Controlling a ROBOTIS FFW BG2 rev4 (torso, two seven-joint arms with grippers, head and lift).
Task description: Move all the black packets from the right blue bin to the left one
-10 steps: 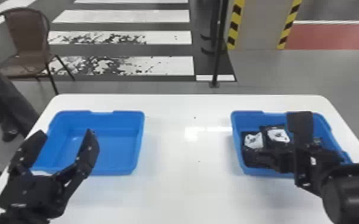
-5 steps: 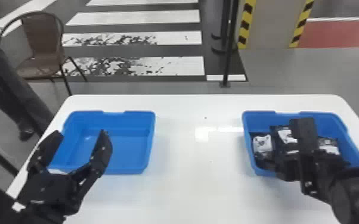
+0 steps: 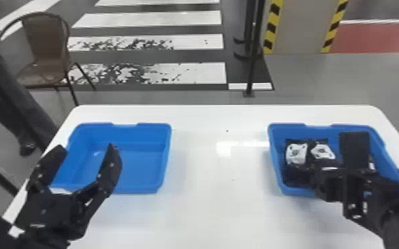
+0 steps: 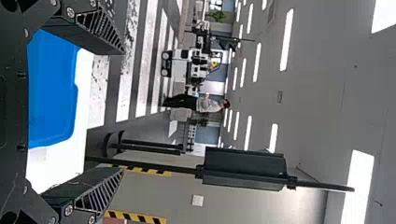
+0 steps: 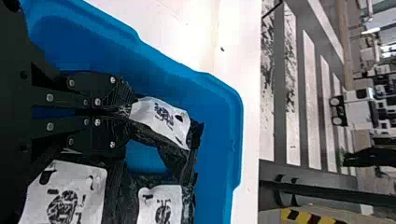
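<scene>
While the right gripper [image 3: 313,174] grips a black packet [image 5: 161,122] in the right bin [image 3: 275,159], the left gripper [image 3: 86,148] hangs near the left bin's [image 3: 166,159] near left corner, fingers spread wide around nothing.
The gripped packet sits toward the right bin's far left corner, pinched at its near end between closed fingers; a second packet [image 5: 60,198] and a third packet [image 5: 161,207] lie to its right. The bins flank the middle of the white tabletop [image 3: 222,215], one toward each side edge.
</scene>
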